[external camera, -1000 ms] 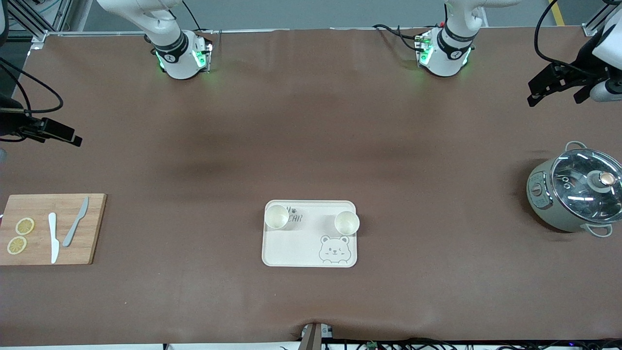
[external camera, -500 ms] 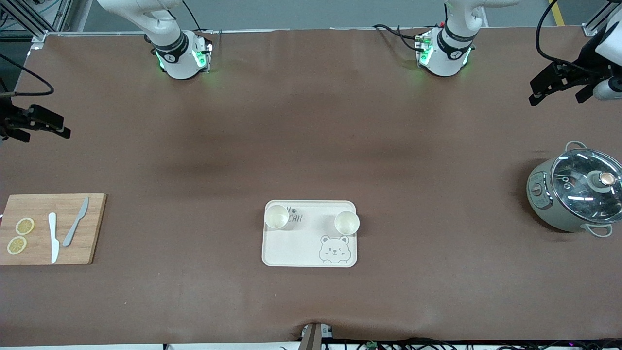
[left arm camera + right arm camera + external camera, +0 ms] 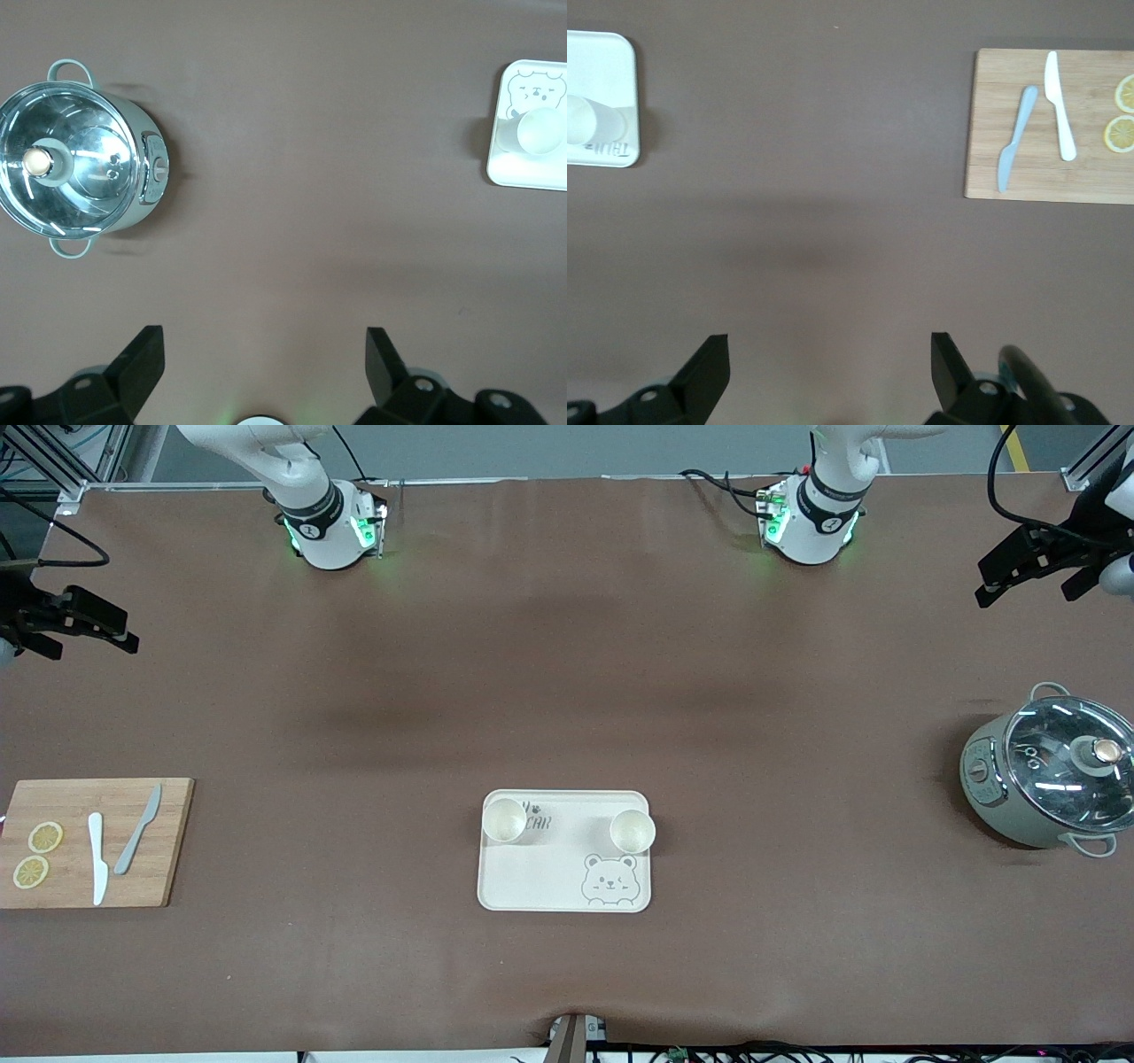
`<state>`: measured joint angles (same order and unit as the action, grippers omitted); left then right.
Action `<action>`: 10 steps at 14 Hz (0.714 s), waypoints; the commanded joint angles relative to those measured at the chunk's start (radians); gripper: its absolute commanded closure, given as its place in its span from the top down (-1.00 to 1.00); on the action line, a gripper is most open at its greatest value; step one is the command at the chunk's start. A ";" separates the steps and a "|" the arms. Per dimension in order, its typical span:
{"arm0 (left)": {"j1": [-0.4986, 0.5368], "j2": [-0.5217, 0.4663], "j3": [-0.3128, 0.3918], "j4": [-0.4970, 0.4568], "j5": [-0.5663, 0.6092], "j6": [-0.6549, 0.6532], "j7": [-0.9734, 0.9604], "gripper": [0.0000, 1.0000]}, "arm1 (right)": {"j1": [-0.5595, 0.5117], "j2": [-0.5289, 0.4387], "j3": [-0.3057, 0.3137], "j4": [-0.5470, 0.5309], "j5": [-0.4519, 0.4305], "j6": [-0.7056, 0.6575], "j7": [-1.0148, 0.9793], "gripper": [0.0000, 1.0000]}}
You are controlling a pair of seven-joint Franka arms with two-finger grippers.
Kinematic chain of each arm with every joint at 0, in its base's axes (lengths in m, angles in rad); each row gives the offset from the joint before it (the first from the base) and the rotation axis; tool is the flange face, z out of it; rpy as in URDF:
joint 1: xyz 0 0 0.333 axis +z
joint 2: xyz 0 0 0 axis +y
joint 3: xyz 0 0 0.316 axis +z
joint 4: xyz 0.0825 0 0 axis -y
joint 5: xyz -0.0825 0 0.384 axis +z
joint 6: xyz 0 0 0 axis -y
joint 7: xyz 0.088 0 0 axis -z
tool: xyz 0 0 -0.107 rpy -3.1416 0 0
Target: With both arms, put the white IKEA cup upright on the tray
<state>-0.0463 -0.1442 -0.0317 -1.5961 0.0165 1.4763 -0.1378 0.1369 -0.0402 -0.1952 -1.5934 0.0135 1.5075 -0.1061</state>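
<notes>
The left gripper (image 3: pixel 1019 577) hangs over bare brown table at its arm's end, black fingers (image 3: pixel 142 359) spread wide and empty; the right gripper (image 3: pixel 84 624) hangs likewise over its own end, fingers (image 3: pixel 709 363) wide apart, holding nothing. The flat cream tray (image 3: pixel 564 877), round-cornered with a grey bear drawing, carries two upright white cups (image 3: pixel 504 819) (image 3: pixel 633 831) near its farther corners.
</notes>
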 commanded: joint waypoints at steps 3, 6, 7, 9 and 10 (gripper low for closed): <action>-0.003 0.009 -0.005 0.010 -0.001 -0.031 0.010 1.00 | 0.001 -0.001 0.002 0.024 -0.035 -0.001 0.022 1.00; -0.003 0.012 -0.008 0.011 -0.001 -0.040 0.009 1.00 | -0.011 -0.001 -0.003 0.026 -0.023 -0.003 0.019 1.00; 0.002 0.012 -0.008 0.011 -0.001 -0.042 0.010 1.00 | -0.008 -0.001 -0.003 0.029 -0.015 0.002 0.017 1.00; 0.005 0.012 -0.007 0.011 -0.001 -0.044 0.010 1.00 | -0.008 -0.001 -0.001 0.030 -0.010 0.005 0.017 1.00; 0.005 0.012 -0.005 0.010 -0.001 -0.054 0.009 1.00 | -0.011 -0.001 -0.001 0.030 -0.006 0.005 0.016 1.00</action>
<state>-0.0483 -0.1344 -0.0356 -1.5979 0.0165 1.4481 -0.1378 0.1339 -0.0404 -0.2012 -1.5776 -0.0009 1.5170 -0.1023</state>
